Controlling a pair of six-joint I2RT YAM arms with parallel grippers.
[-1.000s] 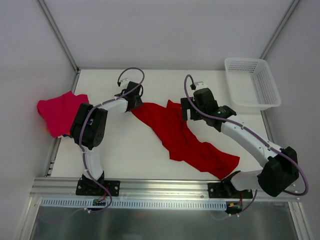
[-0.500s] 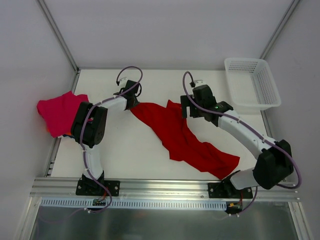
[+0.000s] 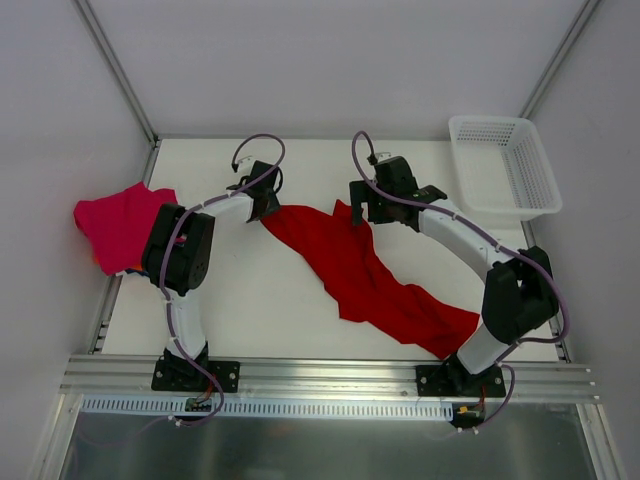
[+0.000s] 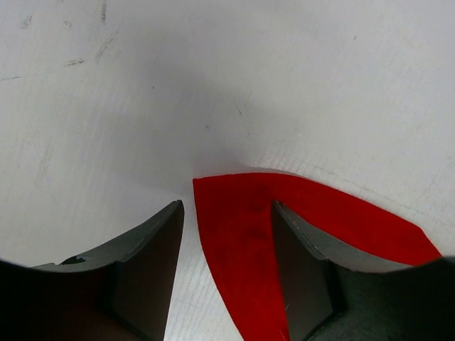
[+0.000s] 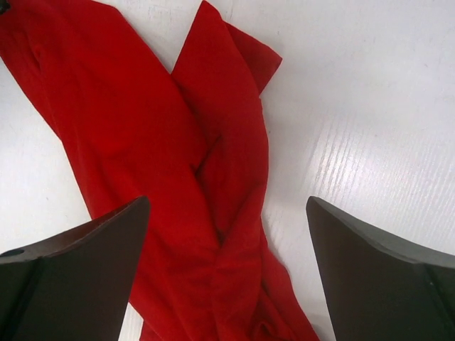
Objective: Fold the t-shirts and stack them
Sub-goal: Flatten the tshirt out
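Red t-shirt [image 3: 362, 272], corner btwn left pincer [image 4: 227, 207], wrist-cam only

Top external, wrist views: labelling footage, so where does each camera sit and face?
Top external: above and behind the bases, facing down at the white table; both arms show.
Left wrist: left arm, facing down; left gripper frames a corner of the bright red cloth t-shirt.
Right wrist: right arm, facing down; right gripper frames its twisted folds.
Shared: all show that t-shirt.

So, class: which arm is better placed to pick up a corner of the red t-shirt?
Probably left. The left gripper, jaws open, straddles a corner of the red t-shirt; the right gripper hangs open above bunched folds.
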